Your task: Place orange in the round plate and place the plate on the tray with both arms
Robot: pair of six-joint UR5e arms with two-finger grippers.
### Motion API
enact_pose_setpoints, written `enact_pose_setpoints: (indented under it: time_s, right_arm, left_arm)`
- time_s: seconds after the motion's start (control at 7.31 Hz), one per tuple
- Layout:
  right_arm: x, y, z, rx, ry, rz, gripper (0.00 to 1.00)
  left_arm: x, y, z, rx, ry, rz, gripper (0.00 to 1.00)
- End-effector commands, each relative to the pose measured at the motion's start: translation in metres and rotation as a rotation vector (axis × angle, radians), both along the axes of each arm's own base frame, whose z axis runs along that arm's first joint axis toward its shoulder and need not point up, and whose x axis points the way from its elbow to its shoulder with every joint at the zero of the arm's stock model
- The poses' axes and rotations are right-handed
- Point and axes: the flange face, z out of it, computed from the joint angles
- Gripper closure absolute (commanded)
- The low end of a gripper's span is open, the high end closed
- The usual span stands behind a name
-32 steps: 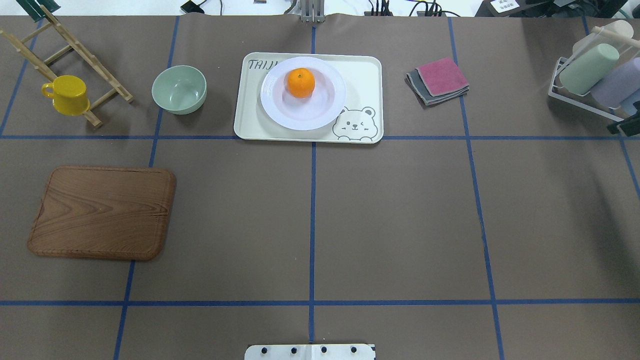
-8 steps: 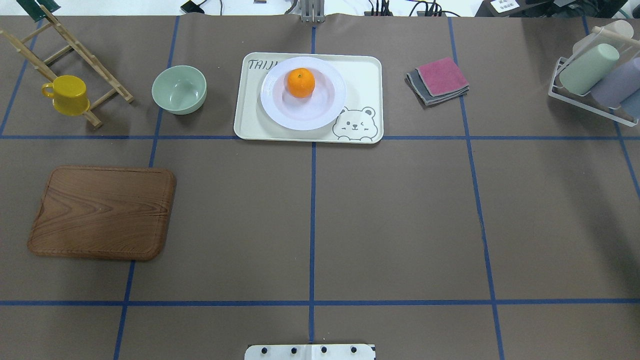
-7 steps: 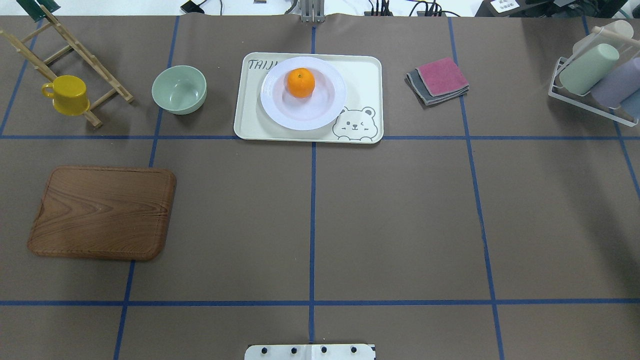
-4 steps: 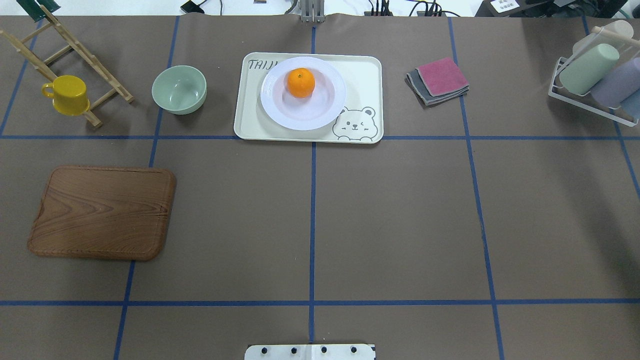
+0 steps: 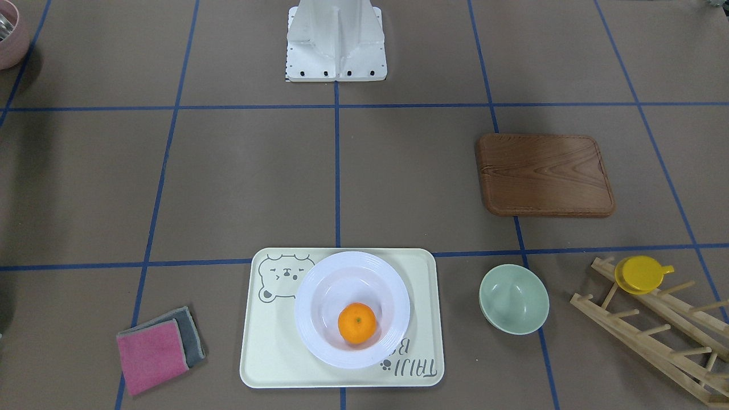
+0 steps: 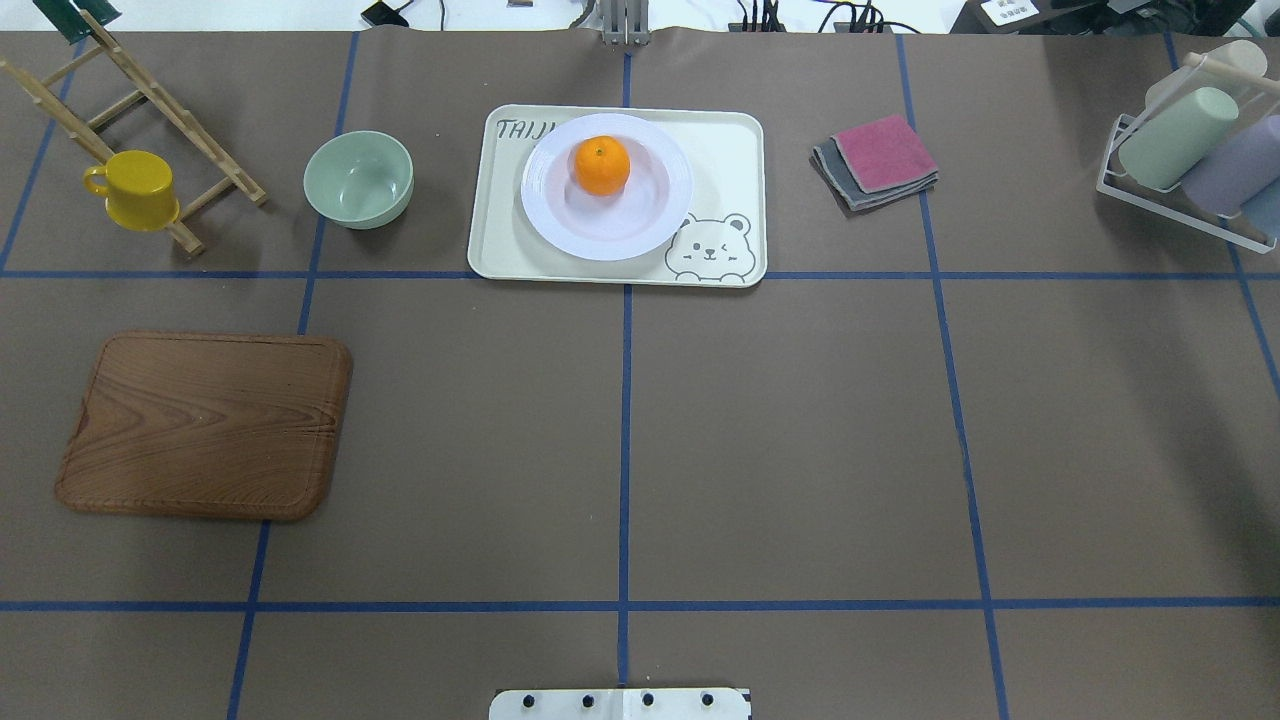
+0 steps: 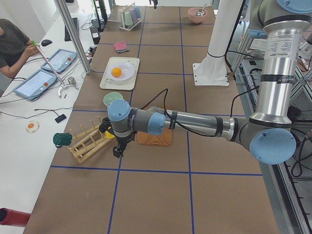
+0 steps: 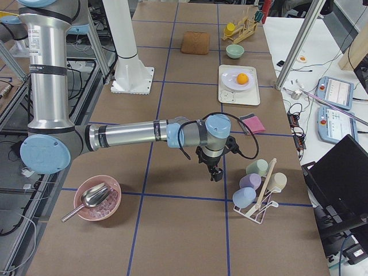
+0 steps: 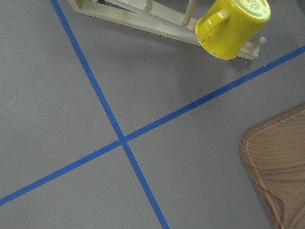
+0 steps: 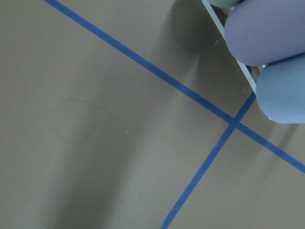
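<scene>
On the brown, blue-taped table (image 6: 800, 450) sits the tray (image 6: 495, 230)

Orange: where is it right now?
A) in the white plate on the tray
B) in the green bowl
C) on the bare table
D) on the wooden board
A: the orange sits in the white plate, which rests on the tray; the green bowl is empty and the wooden board has nothing on it.

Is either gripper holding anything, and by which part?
Nothing visibly held: orange lies in the round plate on the tray; left gripper and right gripper hang away.
</scene>
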Motion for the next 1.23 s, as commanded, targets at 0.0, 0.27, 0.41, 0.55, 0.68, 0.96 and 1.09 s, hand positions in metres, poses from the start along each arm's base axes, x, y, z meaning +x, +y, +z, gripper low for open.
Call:
enact_pose_setpoints:
  time_s: [0.0, 0.27, 0.41, 0.55, 0.68, 0.96, 1.09]
  right_arm:
    - [-0.002, 0.0, -0.001, 0.0, -0.002, -0.004, 0.0]
    - [-0.006, 0.0, -0.001, 0.0, -0.002, -0.012, 0.0]
    - [-0.009, -0.001, 0.0, -0.001, -0.002, -0.016, 0.0]
    - [-0.009, -0.001, 0.001, -0.003, -0.003, -0.018, 0.0]
    - [-0.011, 0.0, 0.0, -0.011, -0.031, -0.02, 0.0]
    - [-0.018, 0.001, 0.005, -0.028, -0.043, -0.03, 0.0]
    - [-0.02, 0.001, 0.01, -0.043, -0.039, -0.03, 0.0]
  left_arm:
    - [0.0, -0.002, -0.002, 0.011, 0.002, -0.001, 0.01]
    - [0.0, -0.003, -0.006, 0.016, 0.004, -0.002, 0.01]
    - [0.001, -0.003, -0.007, 0.024, 0.004, 0.003, 0.01]
    - [0.001, -0.002, -0.006, 0.041, 0.005, 0.002, 0.01]
    - [0.002, 0.0, -0.007, 0.062, 0.007, 0.001, 0.01]
    - [0.001, 0.0, -0.005, 0.066, 0.005, -0.002, 0.01]
    - [0.002, 0.0, 0.005, 0.05, 0.001, 0.002, 0.01]
